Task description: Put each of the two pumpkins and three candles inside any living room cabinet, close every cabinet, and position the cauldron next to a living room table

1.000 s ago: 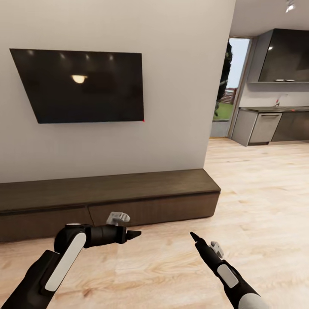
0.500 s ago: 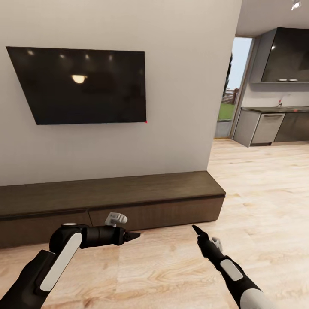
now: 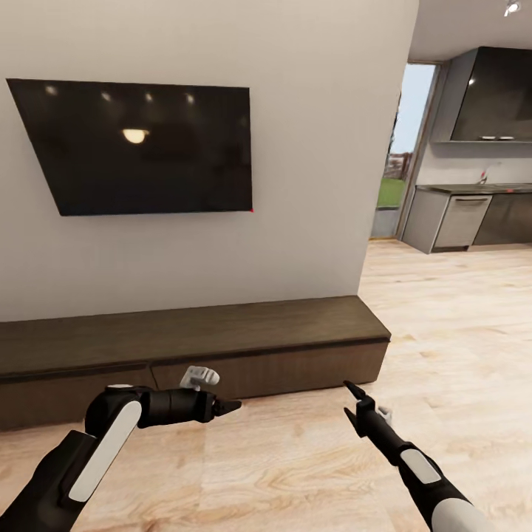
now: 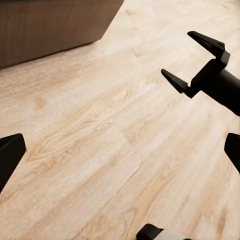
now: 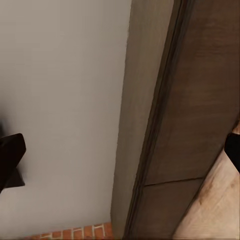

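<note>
Cabinet (image 3: pixel 222 347) closed; left tool (image 3: pixel 230 405), right tool (image 3: pixel 353 399) open, empty.

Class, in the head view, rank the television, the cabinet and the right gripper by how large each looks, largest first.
1. cabinet and television: similar apparent area, too close to rank.
2. right gripper: clearly smallest, despite being nearest the camera.

Pale wall (image 3: pixel 310 148) with dark television (image 3: pixel 140 148), light wood floor (image 3: pixel 458 318), kitchen units (image 3: pixel 465 218) beside a doorway
</note>
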`<state>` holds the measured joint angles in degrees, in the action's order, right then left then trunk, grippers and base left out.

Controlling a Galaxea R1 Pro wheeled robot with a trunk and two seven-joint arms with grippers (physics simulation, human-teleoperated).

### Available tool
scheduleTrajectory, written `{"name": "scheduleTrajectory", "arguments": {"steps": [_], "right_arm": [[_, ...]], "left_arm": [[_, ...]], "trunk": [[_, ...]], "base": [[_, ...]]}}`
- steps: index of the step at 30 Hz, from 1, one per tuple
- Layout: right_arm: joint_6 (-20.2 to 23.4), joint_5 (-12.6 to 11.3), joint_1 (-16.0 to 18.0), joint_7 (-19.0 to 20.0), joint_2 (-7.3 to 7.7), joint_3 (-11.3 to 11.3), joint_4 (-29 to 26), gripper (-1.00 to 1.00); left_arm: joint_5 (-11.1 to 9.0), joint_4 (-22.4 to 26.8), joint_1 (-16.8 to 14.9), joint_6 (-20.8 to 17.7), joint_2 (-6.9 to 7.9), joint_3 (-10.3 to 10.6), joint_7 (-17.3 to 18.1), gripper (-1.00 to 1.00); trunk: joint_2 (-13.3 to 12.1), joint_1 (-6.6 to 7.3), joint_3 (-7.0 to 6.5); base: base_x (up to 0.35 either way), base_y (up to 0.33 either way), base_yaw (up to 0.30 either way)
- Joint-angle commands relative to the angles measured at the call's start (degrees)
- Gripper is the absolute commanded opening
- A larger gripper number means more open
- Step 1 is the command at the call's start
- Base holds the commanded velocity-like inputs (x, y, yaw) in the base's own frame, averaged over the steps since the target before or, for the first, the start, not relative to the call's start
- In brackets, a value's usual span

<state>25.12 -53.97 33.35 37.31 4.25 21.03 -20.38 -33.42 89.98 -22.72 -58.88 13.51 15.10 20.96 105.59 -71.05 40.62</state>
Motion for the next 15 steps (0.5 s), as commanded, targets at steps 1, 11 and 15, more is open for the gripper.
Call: {"name": "scheduleTrajectory", "arguments": {"steps": [1,11,15], "right_arm": [[0.9,-0.3,0.0,0.2,0.00,0.4,0.0,1.00],[2.4,-0.3,0.0,0.7,0.13,0.9,0.0,1.00],[2.5,-0.3,0.0,0.7,0.14,0.9,0.0,1.00]], "left_arm": [[0.4,0.0,0.0,-0.1,0.03,0.0,0.4,1.00],[0.5,0.0,0.0,0.1,0.02,0.0,0.4,1.00],[0.5,0.0,0.0,0.1,0.03,0.0,0.4,1.00]], "trunk": [[0.0,-0.02,0.06],[0.0,-0.02,0.06],[0.0,-0.02,0.06]], "base": [[0.252,0.062,0.000],[0.302,0.020,0.000],[0.321,0.001,0.000]]}}
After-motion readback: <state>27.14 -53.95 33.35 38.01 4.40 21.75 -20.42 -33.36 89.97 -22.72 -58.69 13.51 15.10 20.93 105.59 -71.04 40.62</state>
